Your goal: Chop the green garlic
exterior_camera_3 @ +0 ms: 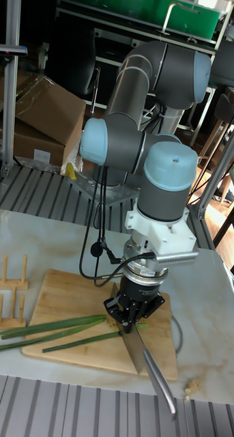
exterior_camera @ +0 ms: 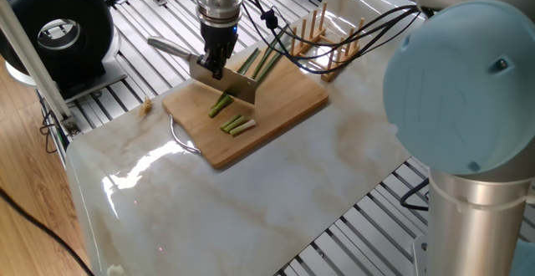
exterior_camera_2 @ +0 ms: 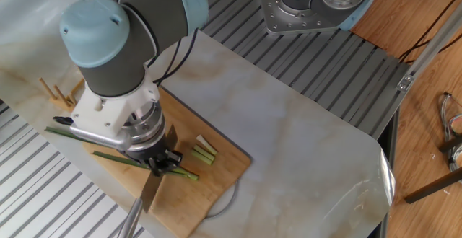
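In one fixed view, your gripper [exterior_camera: 215,58] is clamping a knife [exterior_camera: 224,81] above the cutting board [exterior_camera: 288,100], where the green garlic [exterior_camera: 255,63] is lying, pale cut pieces [exterior_camera: 238,125] apart from the dark stalks. In the other fixed view, the loose pieces [exterior_camera_2: 204,152] lie still on the board [exterior_camera_2: 231,166]. In the tall fixed view, the unsecured stalks [exterior_camera_3: 52,327] may be shifting under the blade [exterior_camera_3: 137,350].
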